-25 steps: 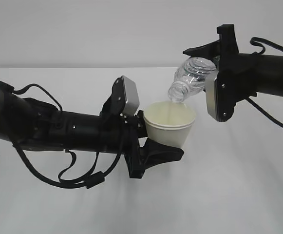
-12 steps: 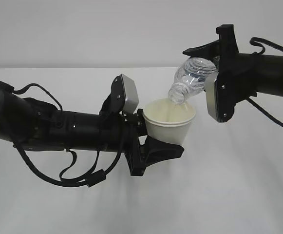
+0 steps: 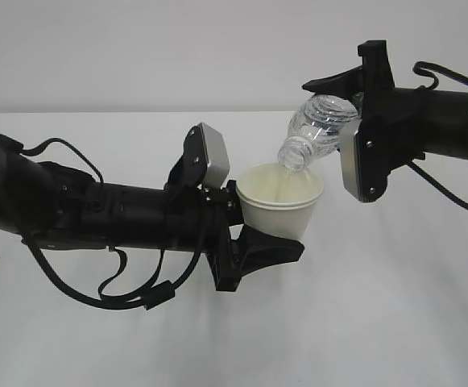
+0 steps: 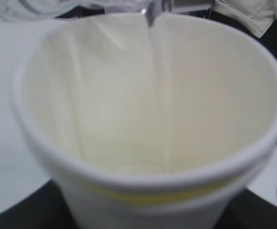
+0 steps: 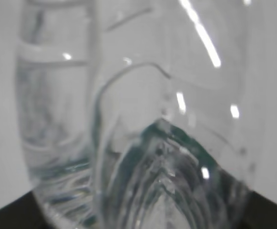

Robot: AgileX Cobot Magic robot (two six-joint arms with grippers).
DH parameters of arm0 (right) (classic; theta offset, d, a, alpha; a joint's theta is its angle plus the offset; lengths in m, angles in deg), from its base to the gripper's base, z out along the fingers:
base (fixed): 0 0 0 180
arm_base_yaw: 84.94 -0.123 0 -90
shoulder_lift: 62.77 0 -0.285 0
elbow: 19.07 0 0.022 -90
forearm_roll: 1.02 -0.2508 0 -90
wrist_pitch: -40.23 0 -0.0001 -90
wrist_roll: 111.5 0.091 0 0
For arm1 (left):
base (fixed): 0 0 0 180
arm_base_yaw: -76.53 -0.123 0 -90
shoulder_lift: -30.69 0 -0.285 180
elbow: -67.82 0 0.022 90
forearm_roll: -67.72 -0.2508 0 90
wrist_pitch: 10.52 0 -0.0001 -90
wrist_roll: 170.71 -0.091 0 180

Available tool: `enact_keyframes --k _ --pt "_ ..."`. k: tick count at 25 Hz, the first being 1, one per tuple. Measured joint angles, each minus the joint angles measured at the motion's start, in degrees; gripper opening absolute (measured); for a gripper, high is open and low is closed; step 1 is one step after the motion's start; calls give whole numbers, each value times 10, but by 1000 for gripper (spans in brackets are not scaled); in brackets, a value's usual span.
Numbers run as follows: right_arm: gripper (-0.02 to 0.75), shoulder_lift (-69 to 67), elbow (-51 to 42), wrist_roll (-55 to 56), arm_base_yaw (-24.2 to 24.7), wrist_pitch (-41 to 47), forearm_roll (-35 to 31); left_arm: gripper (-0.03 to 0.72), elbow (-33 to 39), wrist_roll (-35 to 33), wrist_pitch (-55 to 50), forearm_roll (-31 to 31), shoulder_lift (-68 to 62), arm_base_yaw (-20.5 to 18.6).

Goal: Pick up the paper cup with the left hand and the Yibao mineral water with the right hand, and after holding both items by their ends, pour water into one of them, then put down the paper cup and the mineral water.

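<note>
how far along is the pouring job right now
Done: both pickups. The left gripper holds the paper cup off the table, and the right gripper holds the Yibao mineral water tilted neck-down over the cup's rim. In hand: the pour; the left wrist view shows a thin stream running down the cup's inside wall. Left: finish pouring, then set down both cup and bottle.

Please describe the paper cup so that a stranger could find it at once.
Follow the long black arm on the left to its gripper. It holds the paper cup above the white table. The cup is white, tapered and opaque, unlike the clear bottle tilted over its rim.
</note>
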Motion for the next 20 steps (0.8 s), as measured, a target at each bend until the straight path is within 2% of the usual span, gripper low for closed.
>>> enact_keyframes --k 20 --pt "462 0 0 0 0 0 -1 432 0 0 0 -20 0 0"
